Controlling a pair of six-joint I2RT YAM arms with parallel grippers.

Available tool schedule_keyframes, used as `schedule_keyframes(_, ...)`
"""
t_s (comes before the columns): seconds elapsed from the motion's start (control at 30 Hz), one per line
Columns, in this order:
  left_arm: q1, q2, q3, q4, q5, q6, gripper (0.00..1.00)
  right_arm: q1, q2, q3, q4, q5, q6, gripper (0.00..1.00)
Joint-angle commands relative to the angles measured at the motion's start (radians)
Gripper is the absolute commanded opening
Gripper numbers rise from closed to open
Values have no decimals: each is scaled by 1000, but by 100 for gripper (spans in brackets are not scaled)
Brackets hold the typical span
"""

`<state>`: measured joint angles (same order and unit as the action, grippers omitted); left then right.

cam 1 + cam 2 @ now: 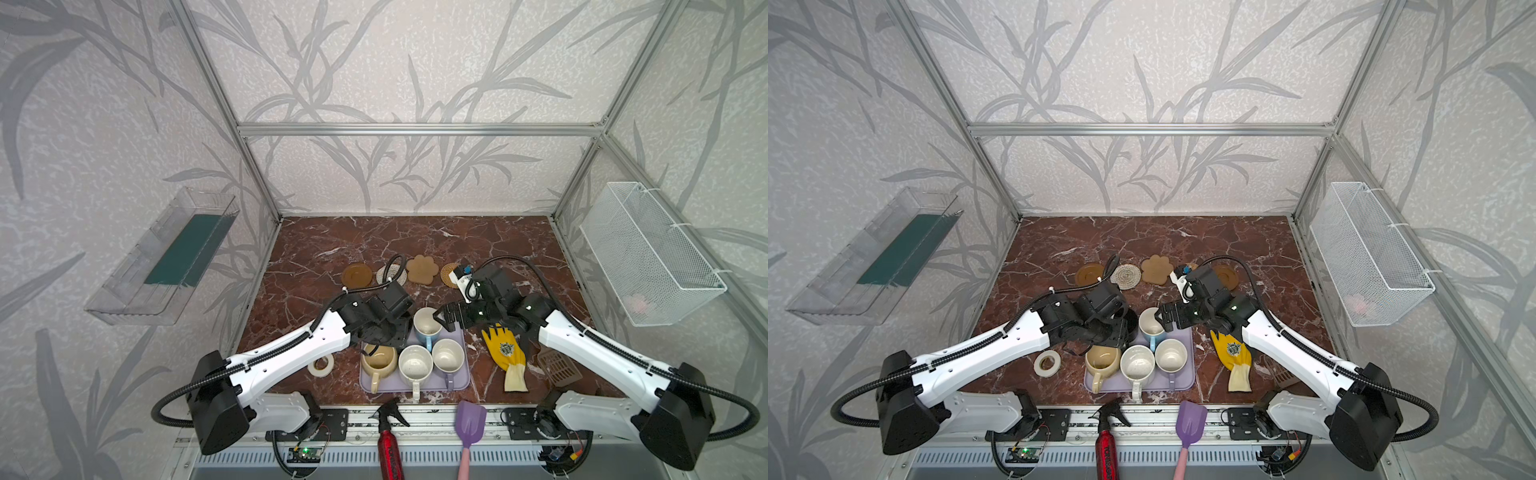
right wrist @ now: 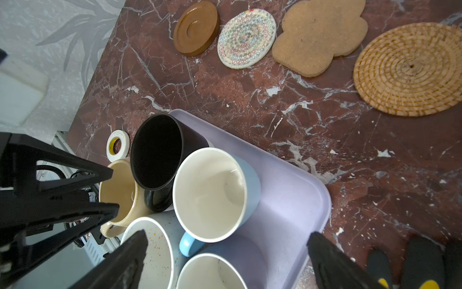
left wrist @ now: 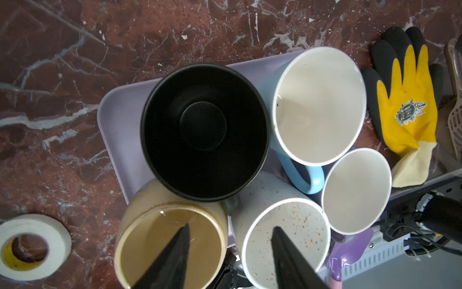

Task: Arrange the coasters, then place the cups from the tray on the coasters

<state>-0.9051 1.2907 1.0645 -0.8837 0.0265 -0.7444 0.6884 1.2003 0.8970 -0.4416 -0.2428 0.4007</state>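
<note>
On the lavender tray (image 2: 295, 190), at the near side of the table, all five cups stand upright and crowded together: the black cup (image 3: 203, 130) and the light blue cup (image 3: 320, 105) at the back, the beige cup (image 3: 150, 237), the speckled cup (image 3: 300, 225) and the lavender-grey cup (image 3: 356, 190) in front. The beige one is brown inside. I cannot tell whether any cup holds liquid.

My left pincer (image 3: 230, 227) hangs over the beige and speckled cups with its jaws partly apart and nothing clamped between them. My right pincer (image 2: 227, 234) hovers above the light blue cup, spread wide and empty.

Across the far side lie the coasters in a row: an amber disc (image 2: 196, 27), the woven round (image 2: 246, 38), the flower mat (image 2: 320, 35) and the rattan round (image 2: 410, 70). A second amber disc (image 1: 1228, 276) peeks out behind my right wrist.

In both top views my left arm covers most of the black cup. The wire basket (image 1: 648, 253) on the wall holds something pinkish that I cannot make out. The clear bin (image 1: 162, 257) holds a dark green sheet (image 1: 187, 253). The brown slotted spatula is partly hidden by my right arm.
</note>
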Motion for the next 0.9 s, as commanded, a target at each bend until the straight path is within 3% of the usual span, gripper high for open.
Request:
schedule_keyframes(0.0,-11,23,-3,-15,-30,-35,49,7,-21,-7,18,20,18,99)
schedule_keyframes(0.63,-37,79,-54,83,-28,-59,38,13,-19,-28,55,29,26,99)
schedule_keyframes(0.87,-37,94,-63,55,-100,-53,34,13,-10,-33,58,23,31,99)
